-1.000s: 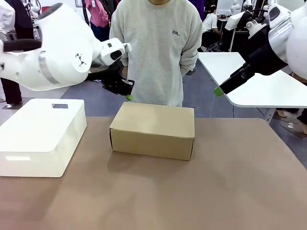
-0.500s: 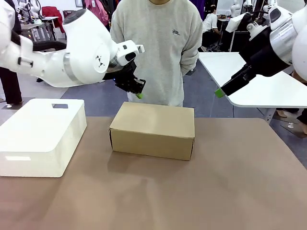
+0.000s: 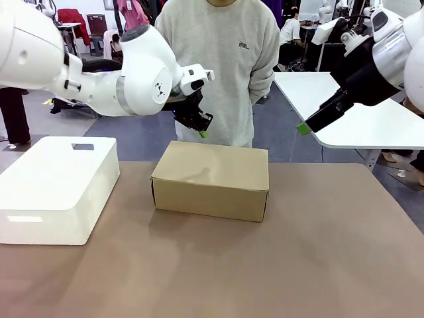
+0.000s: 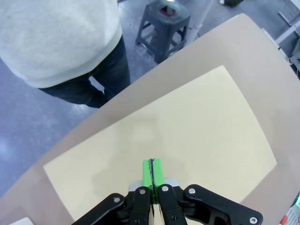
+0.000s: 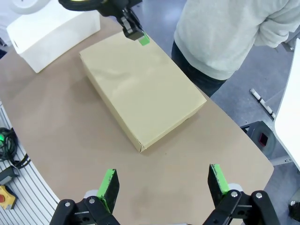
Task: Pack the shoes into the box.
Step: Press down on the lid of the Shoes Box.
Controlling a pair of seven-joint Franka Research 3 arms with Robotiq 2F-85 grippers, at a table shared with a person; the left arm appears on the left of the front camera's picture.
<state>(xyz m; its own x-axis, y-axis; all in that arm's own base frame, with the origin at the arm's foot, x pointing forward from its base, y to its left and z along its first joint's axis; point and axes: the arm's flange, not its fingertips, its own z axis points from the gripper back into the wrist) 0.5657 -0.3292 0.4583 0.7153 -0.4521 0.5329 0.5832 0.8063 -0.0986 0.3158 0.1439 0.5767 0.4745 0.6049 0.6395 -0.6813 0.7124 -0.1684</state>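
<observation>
Brown table (image 3: 318,265), closed box (image 3: 212,179), left pincer (image 3: 203,133) together, right pincer (image 5: 164,183) apart.

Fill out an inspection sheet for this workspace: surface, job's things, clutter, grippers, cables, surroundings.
Surface: brown table, bare in front.
Job's things: cardboard box mid-table, lid shut.
Clutter: white bin on the table to the box's left.
Grippers: left gripper above the box's far edge, jaws shut, holding nothing; right gripper raised clear, jaws open, empty.
Cables: black cables beside the table edge, near a yellow box with a red button.
Surroundings: person standing at the far side; stool on the floor.
</observation>
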